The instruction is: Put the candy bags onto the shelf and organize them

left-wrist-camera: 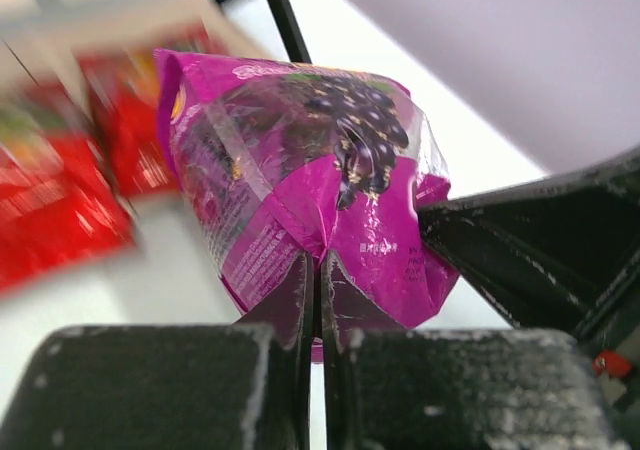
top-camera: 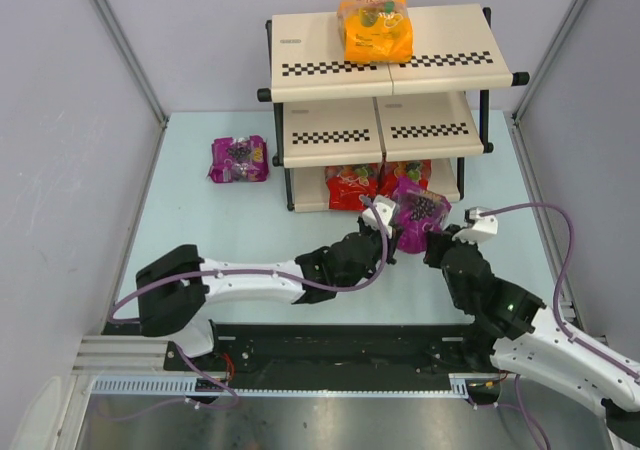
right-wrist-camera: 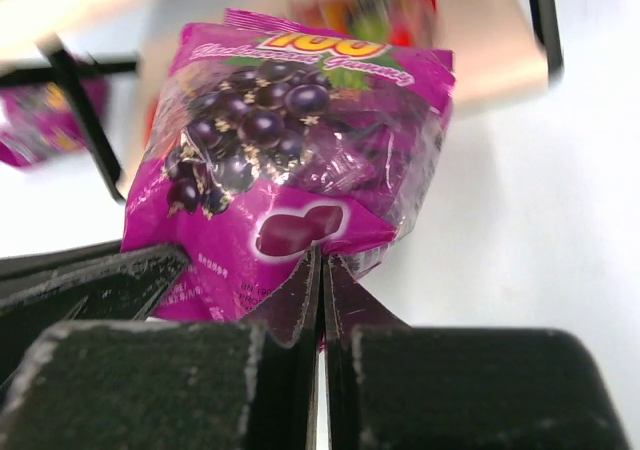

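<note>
**Fingers [left-wrist-camera: 288,295] of both grippers pinched tight on the held purple bag [top-camera: 419,208], just in front of the shelf [top-camera: 445,38]**

Left of the shelf's lower tiers, a loose purple bag [top-camera: 239,159] lies flat on the table [top-camera: 190,220], apart from the frame. The left gripper [top-camera: 383,232] reaches in front of the shelf's bottom tier, jaws closed to a sliver on the held purple bag's lower-left edge. Its wrist view shows film creased between the tips. The bag is held up between the two grippers, grape print facing up. In the top view it overlaps the front of the bottom tier. The right gripper [top-camera: 440,238] sits just right of the left one, also clamped fully shut, on the same bag's lower-right edge.

On the shelf, two red bags [top-camera: 352,185] sit side by side on the bottom tier, behind the held bag. The orange bag [top-camera: 375,30] is on the top tier, roughly centred, reaching the checkered front strip.
</note>
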### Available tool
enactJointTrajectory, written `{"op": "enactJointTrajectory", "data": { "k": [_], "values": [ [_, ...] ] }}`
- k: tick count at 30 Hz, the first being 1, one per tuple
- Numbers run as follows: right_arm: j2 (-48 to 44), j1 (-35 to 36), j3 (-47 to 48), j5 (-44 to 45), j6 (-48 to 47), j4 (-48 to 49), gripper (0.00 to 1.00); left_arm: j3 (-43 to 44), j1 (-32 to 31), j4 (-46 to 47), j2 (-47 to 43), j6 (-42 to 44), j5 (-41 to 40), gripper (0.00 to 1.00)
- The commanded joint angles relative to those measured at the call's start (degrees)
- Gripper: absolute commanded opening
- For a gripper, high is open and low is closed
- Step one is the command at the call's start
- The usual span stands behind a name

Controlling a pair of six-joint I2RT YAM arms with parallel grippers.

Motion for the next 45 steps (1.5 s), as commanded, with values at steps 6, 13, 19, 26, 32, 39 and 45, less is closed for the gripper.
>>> {"op": "enactJointTrajectory", "data": {
  "k": [6,13,19,26,32,39,45],
  "values": [
    [7.7,-7.5,11.4,-11.0,-17.6,27.1,0.0,10.8,3.9,3.7,-6.0,11.0,5.6,0.0],
    [15.6,-22.1,17.5,-27.5,-18.3,32.3,0.0,15.9,8.3,2.8,-4.8,13.7,8.7,0.0],
    [25.7,-29.8,20.7,-36.9,-18.9,38.9,0.0,21.1,14.5,3.2,-1.0,14.5,13.0,0.0],
    [33.6,-36.1,23.3,-41.3,-18.0,45.8,0.0,28.1,19.1,3.7,7.8,14.7,17.6,0.0],
    [39.9,-40.9,25.5,-44.9,-16.7,49.7,0.0,34.1,20.9,3.9,13.1,14.6,19.2,0.0],
    [44.6,-42.4,27.8,-47.0,-15.4,52.1,0.19,37.6,23.0,2.3,16.5,13.1,20.4,0.08],
    [38.1,-42.7,25.6,-44.0,-16.1,47.8,0.55,23.2,23.0,7.3,6.5,10.8,18.6,0.74]
  ]
}}
